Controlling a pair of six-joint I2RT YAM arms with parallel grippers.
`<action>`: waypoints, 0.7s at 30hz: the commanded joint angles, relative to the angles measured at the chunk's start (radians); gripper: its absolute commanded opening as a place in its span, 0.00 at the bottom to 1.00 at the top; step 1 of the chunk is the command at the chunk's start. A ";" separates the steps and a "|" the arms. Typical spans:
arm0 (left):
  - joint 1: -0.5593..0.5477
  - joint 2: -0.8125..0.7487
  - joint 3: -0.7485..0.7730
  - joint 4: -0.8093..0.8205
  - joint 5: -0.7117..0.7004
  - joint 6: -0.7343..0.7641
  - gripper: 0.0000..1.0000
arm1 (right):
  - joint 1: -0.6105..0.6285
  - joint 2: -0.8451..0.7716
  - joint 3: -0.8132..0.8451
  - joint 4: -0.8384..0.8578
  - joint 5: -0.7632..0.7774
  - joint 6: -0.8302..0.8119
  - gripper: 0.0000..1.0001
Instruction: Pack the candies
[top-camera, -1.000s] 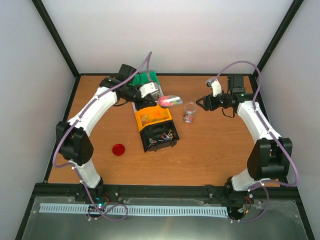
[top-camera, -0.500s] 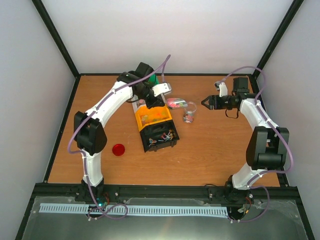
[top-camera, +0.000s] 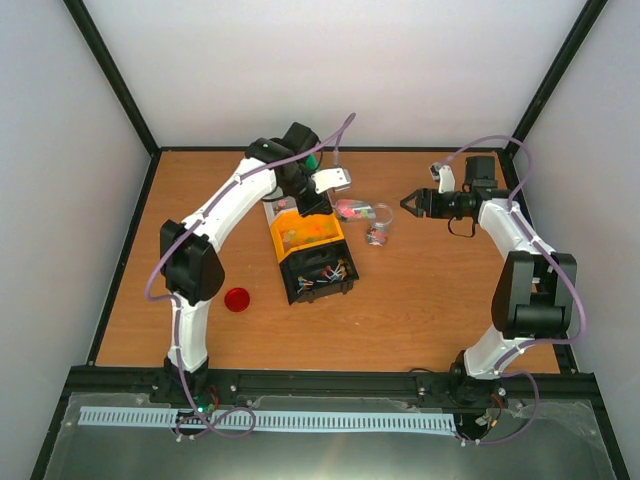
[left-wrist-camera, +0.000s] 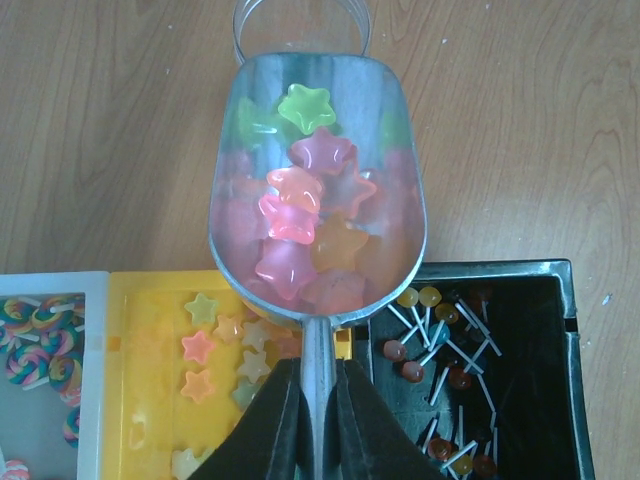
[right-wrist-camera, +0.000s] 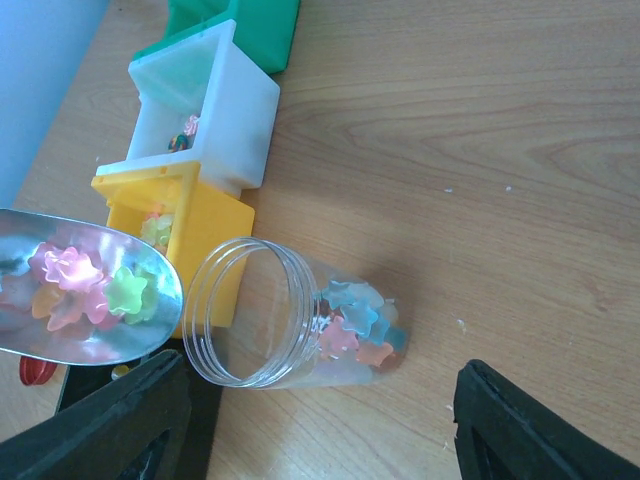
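Observation:
My left gripper is shut on the handle of a metal scoop, seen from above. The scoop is heaped with star-shaped candies in pink, green, orange and yellow. Its tip is at the rim of a clear open jar, which stands upright on the table. The jar holds a shallow layer of star candies at its bottom. My right gripper is open and empty. From above it is just right of the jar, not touching it.
A row of bins lies left of the jar: green, white, orange-yellow with loose star candies, and black with lollipops. A round red lid lies near the left front.
My left arm has shifted the loaded scoop slightly right, at the jar's rim. My right gripper has drawn back slightly from the jar and stayed open.

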 joint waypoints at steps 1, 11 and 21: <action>-0.023 0.027 0.077 -0.026 -0.031 0.006 0.01 | -0.002 0.013 -0.016 0.026 0.000 0.029 0.72; -0.056 0.078 0.144 -0.068 -0.118 0.001 0.01 | -0.002 0.014 -0.011 0.026 -0.006 0.035 0.75; -0.068 0.123 0.256 -0.132 -0.146 -0.008 0.01 | -0.001 0.001 -0.024 0.036 -0.004 0.043 0.77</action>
